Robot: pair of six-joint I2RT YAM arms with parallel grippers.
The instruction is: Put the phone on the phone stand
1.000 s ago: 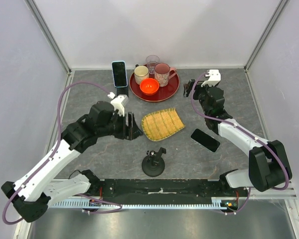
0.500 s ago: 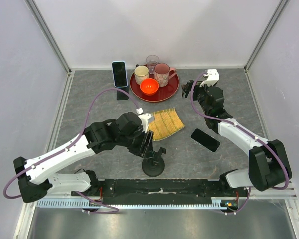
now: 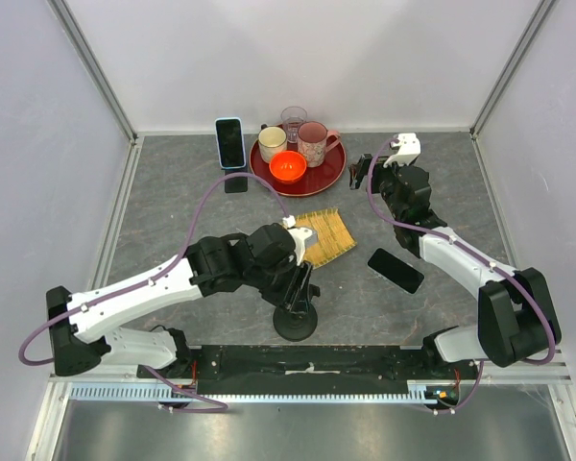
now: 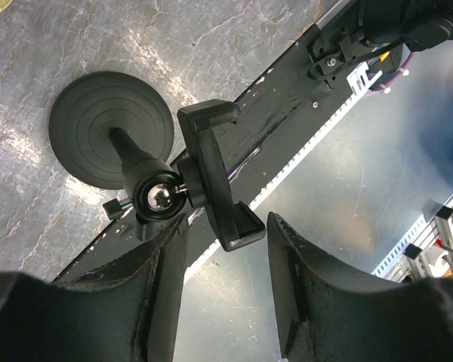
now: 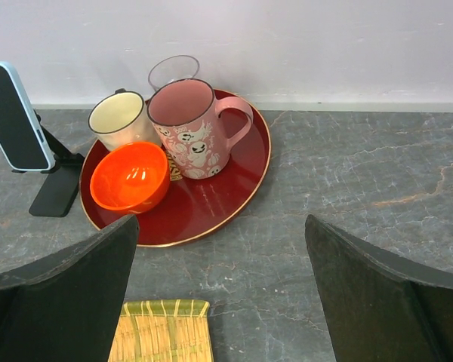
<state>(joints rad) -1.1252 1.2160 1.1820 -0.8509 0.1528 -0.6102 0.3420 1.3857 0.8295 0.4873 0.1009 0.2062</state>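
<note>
Left gripper [image 4: 226, 223] stands half open over the stand [image 4: 112, 128], a finger on either side of its tilted cradle [image 4: 208, 173], with a gap showing at the left finger. Phone [image 3: 396, 270] lies flat on the surface [image 3: 173, 211], well apart to the stand's right, near the mat [image 3: 328, 235]. Right gripper [image 5: 220, 226] is wide and empty, facing the tray [image 5: 211, 204]; a second phone [image 5: 15, 117] stands propped left of it

Robot lab test cell: white panel walls [image 3: 317, 58], aluminium corner posts [image 3: 94, 72], marbled grey tabletop [image 3: 173, 192], mounting rail [image 3: 365, 360].
</note>
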